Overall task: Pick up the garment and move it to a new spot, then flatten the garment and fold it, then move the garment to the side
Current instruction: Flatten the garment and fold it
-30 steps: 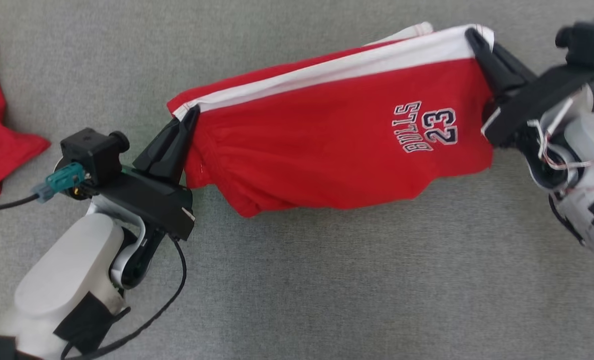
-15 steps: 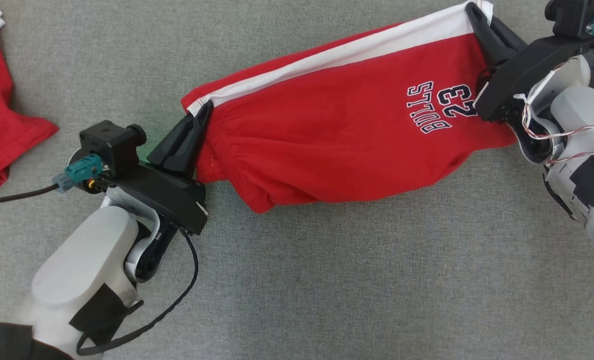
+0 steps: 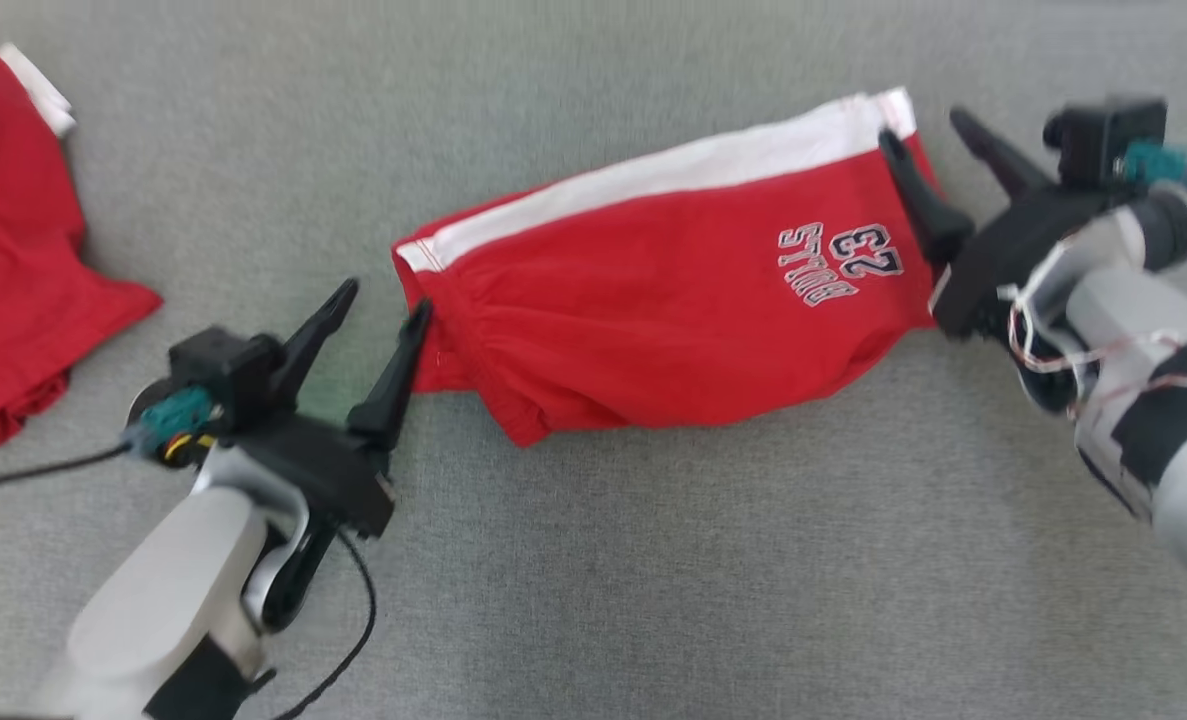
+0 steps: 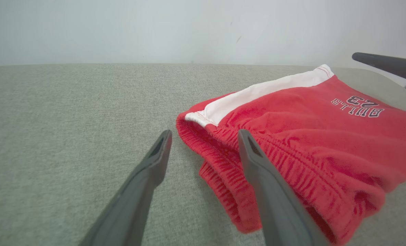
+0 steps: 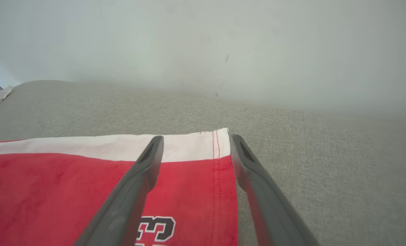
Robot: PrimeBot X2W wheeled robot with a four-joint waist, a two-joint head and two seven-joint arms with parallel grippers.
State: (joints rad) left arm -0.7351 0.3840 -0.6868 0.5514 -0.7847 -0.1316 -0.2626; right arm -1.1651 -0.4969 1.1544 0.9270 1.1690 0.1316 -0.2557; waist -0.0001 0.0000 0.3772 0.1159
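**Red shorts lie flat on the desk between two open end effectors**

The garment (image 3: 653,330), a pair of red shorts folded in half, lies on the grey cloth-covered desk (image 3: 653,580). In the head view its long axis runs on a slant from lower left to upper right. The gathered elastic waistband (image 4: 257,153) is the lower-left end, and the hem with the "BULLS 23" print (image 3: 838,262) is the upper-right end. The print reads sideways in that view. A white side stripe (image 3: 653,175) runs the full length of the far edge.

The left end effector (image 3: 385,302) is at the waistband end with its fingers spread wide, gripping nothing. In its wrist view one finger crosses in front of the waistband and the other is over bare desk.

The right end effector (image 3: 923,128) is at the hem corner, also spread open with no cloth pinched. In its wrist view one finger is over the red fabric and the other is just beside the hem edge.

A second red garment (image 3: 13,260) lies crumpled at the far left, well apart from the shorts.
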